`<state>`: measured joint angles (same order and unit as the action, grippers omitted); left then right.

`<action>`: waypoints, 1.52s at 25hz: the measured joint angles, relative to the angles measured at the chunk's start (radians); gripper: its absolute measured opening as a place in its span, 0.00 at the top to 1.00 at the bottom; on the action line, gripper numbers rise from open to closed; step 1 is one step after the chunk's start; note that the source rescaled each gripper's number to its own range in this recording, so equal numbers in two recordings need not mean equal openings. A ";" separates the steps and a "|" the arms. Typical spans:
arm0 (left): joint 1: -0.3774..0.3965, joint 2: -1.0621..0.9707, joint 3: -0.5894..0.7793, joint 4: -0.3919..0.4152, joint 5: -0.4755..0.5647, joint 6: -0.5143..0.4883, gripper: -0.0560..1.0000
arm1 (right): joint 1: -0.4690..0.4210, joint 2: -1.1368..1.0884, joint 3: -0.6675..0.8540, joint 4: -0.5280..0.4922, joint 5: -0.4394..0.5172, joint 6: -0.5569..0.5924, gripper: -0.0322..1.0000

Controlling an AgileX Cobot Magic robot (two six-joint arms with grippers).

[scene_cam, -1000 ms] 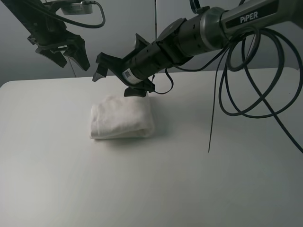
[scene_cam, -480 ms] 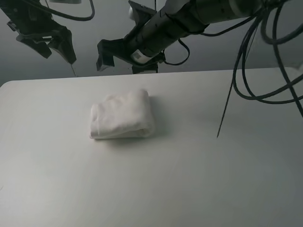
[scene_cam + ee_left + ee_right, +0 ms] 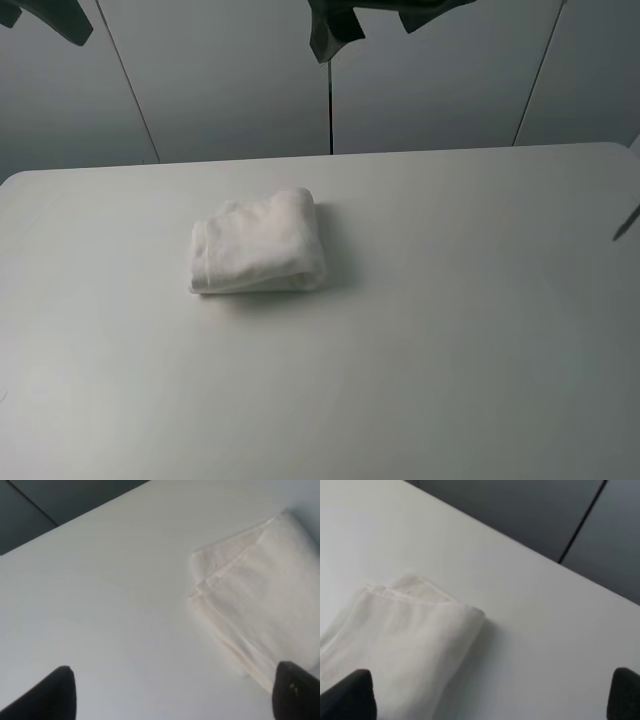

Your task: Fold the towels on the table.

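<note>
The white terry-cloth towel (image 3: 258, 243) lies folded into a compact, thick bundle on the plain matte white worktop (image 3: 460, 330), left of centre and toward the far edge. Both arms are high above it, well apart from the cloth. The left gripper (image 3: 170, 692) has its fingertips wide apart with nothing between them, and the right gripper (image 3: 490, 692) is likewise spread and empty. Folding looks complete, so the sound course is to retreat straight up and clear, leaving the layered edges undisturbed.
</note>
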<state>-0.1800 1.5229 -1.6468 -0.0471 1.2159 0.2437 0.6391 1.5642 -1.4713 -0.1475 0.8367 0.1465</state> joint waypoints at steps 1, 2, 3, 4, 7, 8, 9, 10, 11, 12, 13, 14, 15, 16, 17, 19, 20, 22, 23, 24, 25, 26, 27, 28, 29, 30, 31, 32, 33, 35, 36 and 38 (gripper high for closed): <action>0.000 -0.025 0.026 0.002 0.000 -0.005 0.00 | 0.000 -0.036 0.021 -0.026 0.020 0.011 0.00; 0.000 -0.055 0.053 0.001 0.000 -0.013 0.00 | 0.000 -0.067 0.045 -0.052 0.031 0.025 0.00; 0.000 -0.090 0.092 0.006 0.000 -0.022 0.00 | 0.000 -0.103 0.084 -0.074 0.040 0.038 0.00; 0.000 -0.127 0.147 0.006 0.000 -0.031 0.00 | 0.000 -0.142 0.129 -0.086 0.044 0.050 0.00; 0.000 -0.238 0.292 0.012 -0.007 -0.063 0.00 | 0.000 -0.258 0.277 -0.106 0.049 0.081 0.00; 0.000 -0.272 0.350 0.012 -0.016 -0.078 0.00 | 0.000 -0.301 0.328 -0.106 0.051 0.088 0.00; 0.000 -0.322 0.407 0.012 -0.023 -0.092 0.00 | 0.000 -0.339 0.369 -0.108 0.052 0.094 0.00; 0.000 -0.358 0.455 0.012 -0.039 -0.102 0.00 | 0.000 -0.384 0.417 -0.108 0.054 0.098 0.00; 0.000 -0.395 0.510 0.012 -0.049 -0.106 0.00 | 0.000 -0.430 0.461 -0.108 0.056 0.100 0.00; 0.000 -0.441 0.563 0.012 -0.055 -0.110 0.00 | 0.000 -0.477 0.496 -0.108 0.058 0.102 0.00; 0.000 -0.488 0.604 0.012 -0.058 -0.112 0.00 | 0.000 -0.516 0.536 -0.108 0.059 0.104 0.00; 0.000 -0.536 0.652 0.012 -0.060 -0.112 0.00 | 0.000 -0.565 0.574 -0.106 0.060 0.104 0.00; 0.000 -0.577 0.697 0.012 -0.060 -0.118 0.00 | 0.000 -0.613 0.610 -0.104 0.065 0.104 0.00; 0.000 -0.634 0.730 0.014 -0.062 -0.123 0.00 | 0.000 -0.660 0.637 -0.104 0.069 0.106 0.00; 0.000 -0.675 0.766 0.014 -0.062 -0.128 0.00 | 0.000 -0.697 0.669 -0.104 0.072 0.108 0.00; 0.000 -0.765 0.828 0.014 -0.062 -0.133 0.00 | 0.000 -0.785 0.728 -0.104 0.081 0.110 0.00; 0.000 -0.822 0.848 0.014 -0.060 -0.137 0.00 | 0.000 -0.821 0.752 -0.104 0.081 0.110 0.00; 0.000 -0.901 0.889 0.014 -0.060 -0.152 0.00 | 0.000 -0.900 0.805 -0.102 0.083 0.107 0.00; 0.000 -0.951 0.907 0.014 -0.060 -0.163 0.00 | 0.000 -0.937 0.826 -0.100 0.085 0.103 0.00; 0.000 -0.994 0.921 0.014 -0.060 -0.172 0.00 | 0.000 -0.965 0.852 -0.096 0.087 0.098 0.00; 0.000 -1.028 0.933 0.014 -0.058 -0.178 0.00 | 0.000 -0.998 0.873 -0.096 0.090 0.096 0.00; 0.000 -1.061 0.941 0.014 -0.058 -0.182 0.00 | 0.000 -1.028 0.891 -0.094 0.097 0.090 0.00; 0.000 -1.103 0.952 0.014 -0.057 -0.185 0.00 | 0.000 -1.052 0.904 -0.092 0.102 0.082 0.00; 0.000 -1.131 0.964 0.014 -0.057 -0.188 0.00 | 0.000 -1.080 0.914 -0.088 0.116 0.076 0.00; 0.000 -1.158 0.976 0.012 -0.057 -0.188 0.00 | 0.000 -1.106 0.922 -0.085 0.130 0.064 0.00; 0.000 -1.187 0.991 0.012 -0.055 -0.189 0.00 | 0.000 -1.131 0.930 -0.078 0.148 0.055 0.00; 0.000 -1.220 1.008 0.012 -0.053 -0.189 0.00 | 0.000 -1.150 0.934 -0.072 0.165 0.049 0.00; 0.000 -1.243 1.021 0.012 -0.048 -0.189 0.00 | 0.000 -1.172 0.936 -0.073 0.183 0.044 0.00; 0.000 -1.264 1.038 0.012 -0.046 -0.189 0.00 | 0.000 -1.191 0.938 -0.070 0.200 0.044 0.00; 0.000 -1.312 1.070 0.012 -0.046 -0.189 0.00 | 0.000 -1.223 0.938 -0.047 0.224 0.034 0.00; 0.000 -1.330 1.082 0.012 -0.046 -0.189 0.00 | 0.000 -1.237 0.938 -0.035 0.231 0.024 0.00; 0.000 -1.368 1.093 0.012 -0.051 -0.189 0.00 | 0.000 -1.255 0.938 -0.002 0.245 0.008 0.00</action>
<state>-0.1800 0.1545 -0.5536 -0.0350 1.1652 0.0543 0.6391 0.3088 -0.5334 -0.1492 1.0820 0.1549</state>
